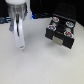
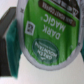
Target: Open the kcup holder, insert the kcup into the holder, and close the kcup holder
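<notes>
The kcup [image 2: 47,30] fills the wrist view, its green lid reading "Dark Magic" close to the camera and tilted. A dark fingertip [image 2: 8,40] presses at its side, so my gripper [image 1: 21,46] looks shut on it. In the exterior view the arm hangs over the white table on the exterior view's left, and the small kcup can't be made out at the gripper's tip. The black kcup holder [image 1: 62,31] stands apart on the exterior view's right. Its drawer is pulled out, with round pods showing in the slots and a pale handle [image 1: 60,42] at the front.
The white table [image 1: 40,67] spreads under the arm and in front of the holder. Pods with red and blue lids [image 1: 55,21] sit in the drawer's slots. A dark backdrop runs along the far edge.
</notes>
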Tool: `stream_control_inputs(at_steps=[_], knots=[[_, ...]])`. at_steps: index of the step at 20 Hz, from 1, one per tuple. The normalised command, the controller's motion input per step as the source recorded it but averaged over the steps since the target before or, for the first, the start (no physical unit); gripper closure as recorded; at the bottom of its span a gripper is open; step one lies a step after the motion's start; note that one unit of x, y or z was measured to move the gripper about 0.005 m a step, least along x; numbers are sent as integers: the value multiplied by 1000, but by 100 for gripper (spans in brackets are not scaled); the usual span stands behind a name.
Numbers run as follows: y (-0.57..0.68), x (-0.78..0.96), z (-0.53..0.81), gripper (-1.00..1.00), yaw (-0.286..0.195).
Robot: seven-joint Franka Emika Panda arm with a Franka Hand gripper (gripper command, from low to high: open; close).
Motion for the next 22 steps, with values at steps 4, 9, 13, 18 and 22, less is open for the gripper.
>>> stream_control_inputs(at_steps=[4,9,13,18,22], knots=[[550,124,826,100,9],[637,93,735,100,6],[664,115,645,100,10],[643,108,411,100,9],[653,108,288,100,9]])
